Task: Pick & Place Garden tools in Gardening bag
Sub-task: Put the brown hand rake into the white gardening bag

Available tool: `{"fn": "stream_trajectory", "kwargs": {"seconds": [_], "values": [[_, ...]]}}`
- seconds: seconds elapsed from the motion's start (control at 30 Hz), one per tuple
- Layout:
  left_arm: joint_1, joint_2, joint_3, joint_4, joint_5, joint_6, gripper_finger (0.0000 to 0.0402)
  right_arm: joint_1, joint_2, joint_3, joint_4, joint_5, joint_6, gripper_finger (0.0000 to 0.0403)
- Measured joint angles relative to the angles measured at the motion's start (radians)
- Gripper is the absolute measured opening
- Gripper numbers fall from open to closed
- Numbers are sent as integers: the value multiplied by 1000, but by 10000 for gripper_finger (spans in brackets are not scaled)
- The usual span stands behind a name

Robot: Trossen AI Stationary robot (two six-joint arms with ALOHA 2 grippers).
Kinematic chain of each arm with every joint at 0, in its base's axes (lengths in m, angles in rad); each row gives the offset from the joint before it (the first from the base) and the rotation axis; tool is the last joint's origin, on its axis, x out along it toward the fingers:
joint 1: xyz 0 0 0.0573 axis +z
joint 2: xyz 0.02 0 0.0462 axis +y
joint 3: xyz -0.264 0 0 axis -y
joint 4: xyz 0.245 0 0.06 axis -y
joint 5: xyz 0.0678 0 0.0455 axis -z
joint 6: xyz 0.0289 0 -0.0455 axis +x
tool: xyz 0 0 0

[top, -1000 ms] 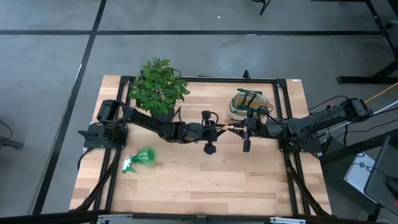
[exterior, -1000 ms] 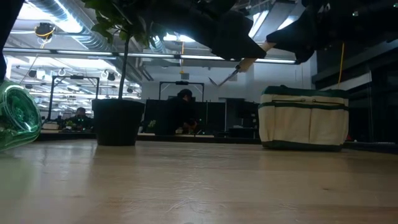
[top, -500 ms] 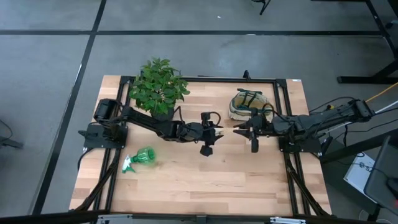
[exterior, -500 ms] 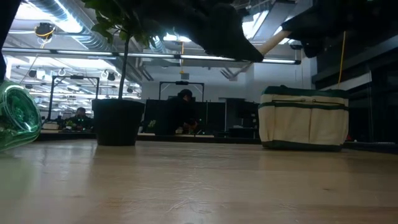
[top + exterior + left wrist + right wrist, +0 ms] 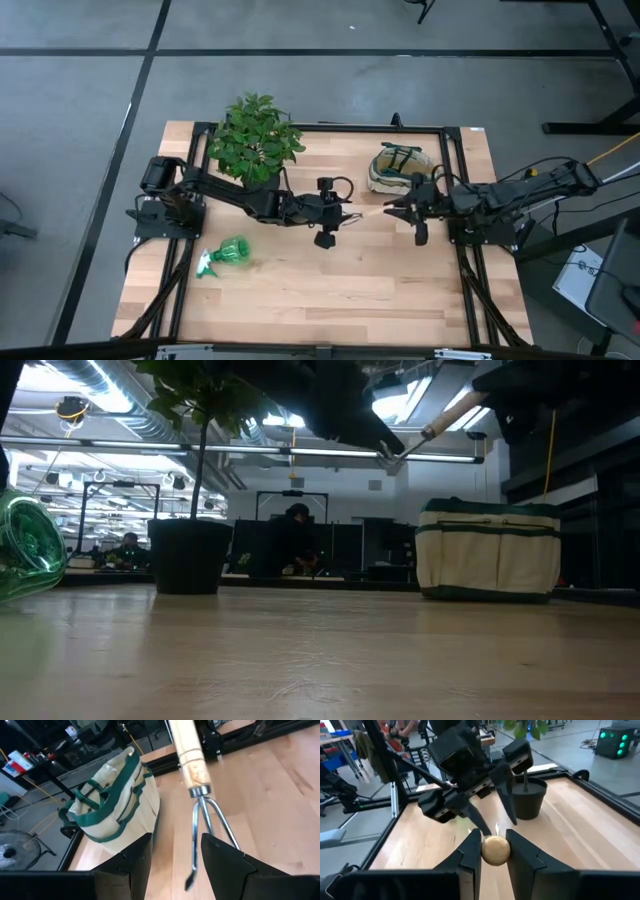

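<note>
A pronged hand rake (image 5: 371,209) with a wooden handle hangs above the table's middle, and my right gripper (image 5: 398,210) is shut on its handle. My left gripper (image 5: 176,841) is open. Its fingers stand on either side of one of the rake's metal prongs (image 5: 202,832), with the others over at the right-hand finger. The cream gardening bag (image 5: 396,168) with green trim stands on its base at the far right. A green spray bottle (image 5: 224,254) lies on its side at the near left. My right gripper pinches the rake's wooden handle at its rounded free end (image 5: 495,851) between its two fingers, coming nearly level from the table's right side, along the handle. The rake is lifted clear, with its prong end (image 5: 394,450) lower and pointing toward my left gripper.
A leafy plant (image 5: 254,141) in a black pot (image 5: 189,556) stands at the far left, close to my left arm. Bare wooden table (image 5: 330,285) lies along the near side. Beyond the far edge, people sit in the room behind.
My left gripper has let go of the rake's prong end and drawn back a little toward the table's left. My right gripper has gone up and toward the right edge with the rake, whose handle end now stands higher than before.
</note>
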Motion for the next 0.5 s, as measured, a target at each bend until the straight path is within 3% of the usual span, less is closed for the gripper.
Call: {"fn": "stream_trajectory", "kwargs": {"seconds": [0.2,0.5], "values": [[-2,-1,1,-10,9,-2,167,-1,-76,0,-31,-25,17,66],[-2,2,-2,-27,36,-46,161,0,-161,149,-288,-25,52,66]]}}
